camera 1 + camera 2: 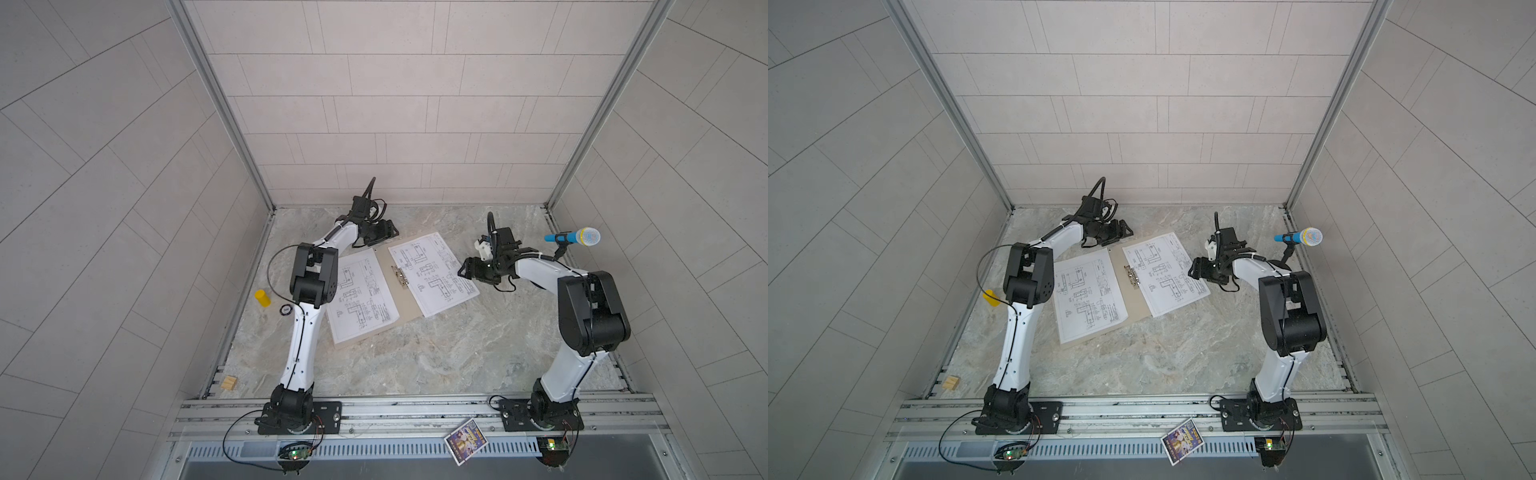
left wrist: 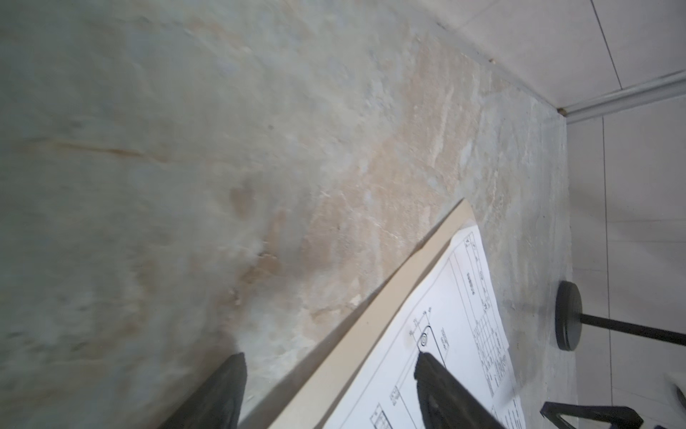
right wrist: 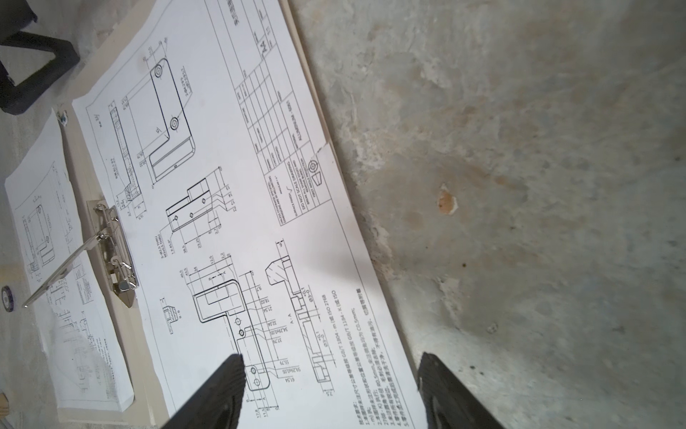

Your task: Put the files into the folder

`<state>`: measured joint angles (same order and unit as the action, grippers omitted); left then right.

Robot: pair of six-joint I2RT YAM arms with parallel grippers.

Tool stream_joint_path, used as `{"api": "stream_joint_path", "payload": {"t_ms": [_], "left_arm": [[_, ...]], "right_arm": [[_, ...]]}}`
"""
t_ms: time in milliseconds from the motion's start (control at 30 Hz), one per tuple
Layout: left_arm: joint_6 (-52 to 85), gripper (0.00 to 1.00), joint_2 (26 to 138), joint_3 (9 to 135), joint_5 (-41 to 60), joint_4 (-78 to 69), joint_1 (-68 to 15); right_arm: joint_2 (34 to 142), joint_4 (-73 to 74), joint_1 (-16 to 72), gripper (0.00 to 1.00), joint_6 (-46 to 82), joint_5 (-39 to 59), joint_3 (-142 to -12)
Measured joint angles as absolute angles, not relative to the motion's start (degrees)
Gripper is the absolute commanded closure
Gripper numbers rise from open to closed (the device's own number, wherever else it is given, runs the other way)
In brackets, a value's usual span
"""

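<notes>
- Right wrist view showed one of the files [image 3: 222, 178], a white sheet of line drawings. It lay flat on the right half of the open folder [image 3: 79, 159], its outer edge about level with the folder's edge.
- In both top views a second sheet [image 1: 359, 293] lay on the left half. The metal clip [image 3: 111, 256] at the spine had its lever raised and seemed to pin neither sheet.
- Spread and empty, the right gripper [image 3: 332, 367] straddled that outer edge. The left gripper [image 2: 330, 371], likewise spread and empty, straddled the folder's far edge.
- Judged step: gathering both sheets onto one half, then shutting the cover. Sliding the paper flat toward the spine looked safer than pinching, since a lone sheet would buckle.
- Near the right arm stood a toy microphone [image 1: 575, 237] on its stand, so the elbow needed clearance there.
</notes>
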<state>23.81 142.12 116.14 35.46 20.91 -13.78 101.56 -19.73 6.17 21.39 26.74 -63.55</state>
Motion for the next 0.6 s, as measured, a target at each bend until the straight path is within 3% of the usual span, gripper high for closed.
{"api": "stream_joint_path", "payload": {"t_ms": [600], "left_arm": [[20.80, 0.23, 139.06, 109.82, 43.55, 21.30, -18.70]], "right_arm": [[95.81, -19.51, 4.80, 0.25, 21.30, 26.76, -56.05]]}}
